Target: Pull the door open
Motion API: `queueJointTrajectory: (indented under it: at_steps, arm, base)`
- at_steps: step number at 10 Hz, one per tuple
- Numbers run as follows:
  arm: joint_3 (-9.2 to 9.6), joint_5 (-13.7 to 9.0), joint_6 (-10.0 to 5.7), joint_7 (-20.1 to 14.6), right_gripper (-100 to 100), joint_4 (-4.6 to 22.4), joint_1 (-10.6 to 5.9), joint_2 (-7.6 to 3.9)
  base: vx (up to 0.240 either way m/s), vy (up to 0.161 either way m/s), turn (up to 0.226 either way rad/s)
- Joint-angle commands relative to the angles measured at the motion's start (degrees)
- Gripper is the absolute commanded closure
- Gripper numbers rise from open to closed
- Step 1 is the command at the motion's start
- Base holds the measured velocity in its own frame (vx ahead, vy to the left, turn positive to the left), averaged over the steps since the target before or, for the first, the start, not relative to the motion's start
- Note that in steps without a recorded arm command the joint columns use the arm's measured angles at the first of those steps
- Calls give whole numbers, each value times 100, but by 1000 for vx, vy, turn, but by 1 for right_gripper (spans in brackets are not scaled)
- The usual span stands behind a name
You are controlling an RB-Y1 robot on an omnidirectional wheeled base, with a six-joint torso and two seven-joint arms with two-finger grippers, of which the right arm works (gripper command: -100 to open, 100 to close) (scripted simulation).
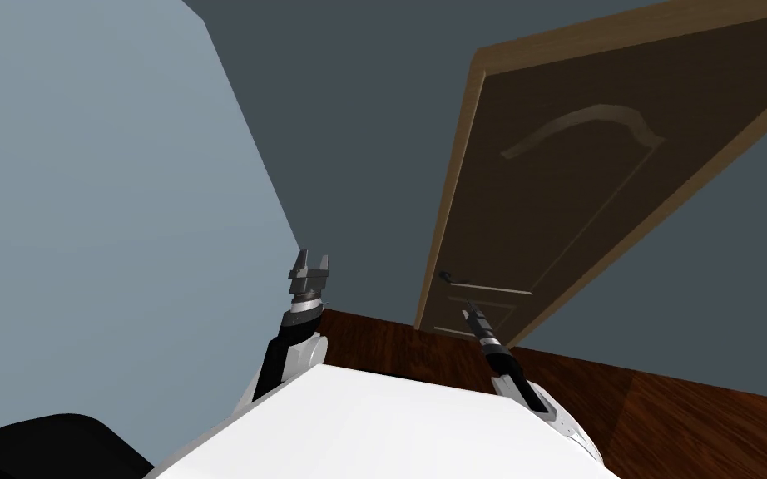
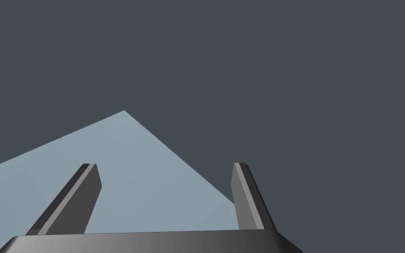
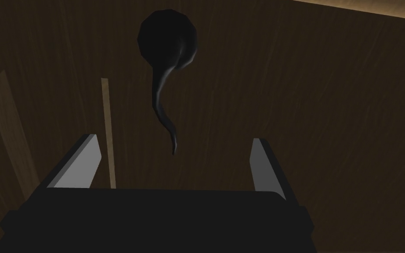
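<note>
My right claw (image 3: 174, 139) stood wide open, its two pale fingers (image 3: 81, 164) spread about a third of the view apart and holding nothing. Straight ahead of it rose the dark brown door (image 3: 311, 114), close enough that its wood grain filled the space beyond my fingertips. The black lever handle (image 3: 161, 92) lay dead ahead of the gap: its round base sat farther out from the claw, and the lever curved back from there, thinning to a point aimed at the middle of the opening. Neither blade touched it. I could not tell whether the tip reached in between the fingers or stopped just short of them. A thin pale strip of moulding (image 3: 107, 131) ran down the panel just beside my one finger.

From my head, the door sat within its lighter wooden frame (image 1: 455, 179), with the brown plank floor (image 1: 690, 416) under it.

My left claw (image 1: 310, 266) was raised well off to the side of the right one, away from the door, its fingers also wide and empty.
</note>
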Motion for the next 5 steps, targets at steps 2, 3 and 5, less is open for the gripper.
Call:
queueJointTrajectory:
  at_steps: [2,3,5]
  arm:
    - [-3,-33,-71,-63,-100,294,-85,-81]
    - [-5,-47,-95,-85,-100,412,-119,-111]
    - [-9,-54,-94,-93,-100,411,-103,-128]
  base:
    - [93,-70,45]
    - [89,-73,95]
    - [57,-43,48]
